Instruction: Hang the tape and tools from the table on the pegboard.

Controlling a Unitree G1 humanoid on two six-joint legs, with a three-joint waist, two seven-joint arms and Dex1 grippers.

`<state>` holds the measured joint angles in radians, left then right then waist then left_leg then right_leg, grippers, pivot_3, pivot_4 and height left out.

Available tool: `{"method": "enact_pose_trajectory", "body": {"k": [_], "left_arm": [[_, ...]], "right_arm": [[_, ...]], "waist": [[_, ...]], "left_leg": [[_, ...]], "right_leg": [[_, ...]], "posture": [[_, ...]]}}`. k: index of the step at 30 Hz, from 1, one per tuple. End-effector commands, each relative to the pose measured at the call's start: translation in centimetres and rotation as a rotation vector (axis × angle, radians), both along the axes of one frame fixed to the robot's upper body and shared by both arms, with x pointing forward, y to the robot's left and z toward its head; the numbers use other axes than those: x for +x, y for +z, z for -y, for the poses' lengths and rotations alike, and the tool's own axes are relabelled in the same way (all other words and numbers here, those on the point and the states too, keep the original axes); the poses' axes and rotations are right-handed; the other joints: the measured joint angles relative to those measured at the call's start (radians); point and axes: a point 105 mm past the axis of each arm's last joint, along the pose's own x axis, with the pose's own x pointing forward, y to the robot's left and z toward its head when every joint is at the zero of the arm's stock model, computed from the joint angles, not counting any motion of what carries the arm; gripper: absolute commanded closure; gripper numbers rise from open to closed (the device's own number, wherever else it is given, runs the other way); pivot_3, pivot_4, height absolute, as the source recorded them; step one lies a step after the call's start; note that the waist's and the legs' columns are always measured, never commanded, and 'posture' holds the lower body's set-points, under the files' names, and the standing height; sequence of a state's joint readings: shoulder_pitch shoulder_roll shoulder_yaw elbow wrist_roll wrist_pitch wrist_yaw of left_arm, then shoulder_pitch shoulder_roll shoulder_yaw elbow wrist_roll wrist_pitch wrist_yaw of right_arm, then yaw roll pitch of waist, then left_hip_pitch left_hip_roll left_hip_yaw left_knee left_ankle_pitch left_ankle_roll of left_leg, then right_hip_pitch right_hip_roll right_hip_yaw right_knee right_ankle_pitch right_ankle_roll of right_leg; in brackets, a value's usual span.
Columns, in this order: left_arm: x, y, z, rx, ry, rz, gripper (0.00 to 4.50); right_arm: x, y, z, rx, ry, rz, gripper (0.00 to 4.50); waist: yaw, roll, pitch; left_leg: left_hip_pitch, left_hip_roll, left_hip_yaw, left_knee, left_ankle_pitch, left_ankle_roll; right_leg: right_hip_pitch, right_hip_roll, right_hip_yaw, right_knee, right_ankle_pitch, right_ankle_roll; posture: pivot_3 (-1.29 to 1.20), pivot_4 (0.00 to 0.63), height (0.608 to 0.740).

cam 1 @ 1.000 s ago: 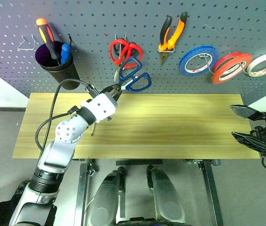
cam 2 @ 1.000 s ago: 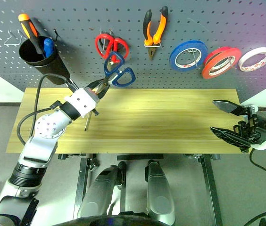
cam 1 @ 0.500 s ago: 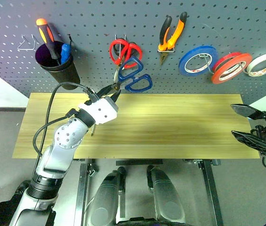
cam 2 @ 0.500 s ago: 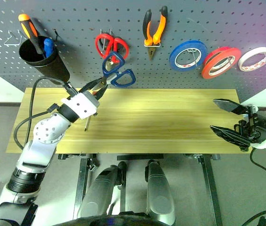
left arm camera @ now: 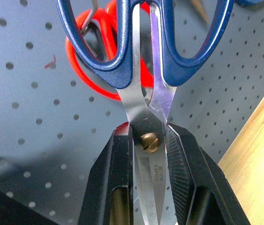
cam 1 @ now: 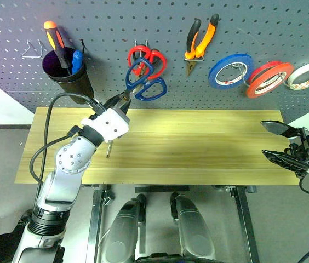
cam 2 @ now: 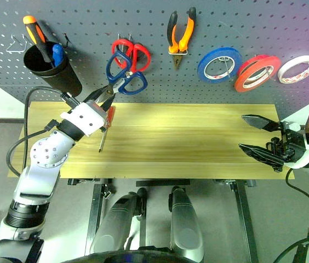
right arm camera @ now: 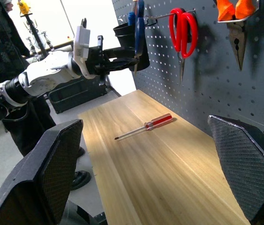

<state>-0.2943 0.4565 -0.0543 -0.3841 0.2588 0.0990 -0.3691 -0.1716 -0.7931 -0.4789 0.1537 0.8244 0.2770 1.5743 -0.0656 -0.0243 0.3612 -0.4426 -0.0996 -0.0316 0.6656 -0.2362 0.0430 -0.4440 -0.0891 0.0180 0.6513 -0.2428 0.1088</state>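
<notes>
**Left jaws clamp the blue scissors at the pegboard; right jaws stand wide over the surface**

The jaws of the left gripper (cam 1: pixel 122 102) are closed on the blades of the blue-handled scissors (cam 1: pixel 143 81), pinching them just around the pivot screw, as the left wrist view shows plainly. The scissors point handles-up against the pegboard (cam 1: pixel 160 16), their blue loops overlapping the red-handled scissors (cam 1: pixel 153 56) that hang from a hook there. Whether a blue loop is over a hook cannot be told.

The jaws of the right gripper (cam 1: pixel 278 143) are spread wide and hold nothing; they sit level at the right end of the surface (cam 1: pixel 198 142).

On the light wood, partly under the left gripper, lies the slim red-handled screwdriver (cam 2: pixel 104 129), flat, with its tip toward the near edge. In the right wrist view it lies alone on the bare wood, near the board.

The pliers (cam 1: pixel 200 42) with orange-and-black handles hang on the pegboard to the right of the red scissors, nose down. Further right come three rolls in a row: the blue roll (cam 1: pixel 230 70), then the orange-red tape (cam 1: pixel 268 78) just beside it, then the white roll (cam 1: pixel 306 75). At the left of the board a black cup (cam 1: pixel 68 74) holds an orange-and-black screwdriver (cam 1: pixel 55 41).
</notes>
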Motion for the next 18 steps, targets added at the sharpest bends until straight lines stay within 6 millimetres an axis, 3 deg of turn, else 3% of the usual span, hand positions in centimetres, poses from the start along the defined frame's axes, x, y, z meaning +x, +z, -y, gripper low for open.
{"method": "enact_pose_trajectory", "body": {"k": [1,13,18], "left_arm": [[0.4,1.1,-0.9,-0.057,0.030,0.019,3.85],[2.9,1.0,0.5,-0.141,-0.032,-0.042,3.85],[3.5,1.0,0.7,-0.215,-0.061,-0.089,2.27]], "right_arm": [[-0.3,0.6,0.0,-0.009,0.003,0.031,0.00],[-0.4,0.6,-0.3,-0.006,-0.011,0.026,0.00],[-0.5,0.6,-0.3,-0.009,-0.023,0.023,0.00]], "waist": [[0.000,0.000,0.000],[-0.001,0.000,0.000],[-0.003,0.000,0.000]], "left_leg": [[0.000,0.000,0.000,0.000,0.000,0.000],[0.000,0.000,0.000,0.001,0.000,0.000],[0.000,0.000,0.000,0.001,0.000,0.000]], "right_leg": [[0.000,0.000,0.000,0.000,0.000,0.000],[0.000,0.000,0.000,0.001,0.000,0.000],[0.000,0.000,0.000,0.001,0.000,0.000]], "posture": [[-0.13,0.329,0.718],[-0.14,0.332,0.718],[-0.15,0.336,0.718]]}}
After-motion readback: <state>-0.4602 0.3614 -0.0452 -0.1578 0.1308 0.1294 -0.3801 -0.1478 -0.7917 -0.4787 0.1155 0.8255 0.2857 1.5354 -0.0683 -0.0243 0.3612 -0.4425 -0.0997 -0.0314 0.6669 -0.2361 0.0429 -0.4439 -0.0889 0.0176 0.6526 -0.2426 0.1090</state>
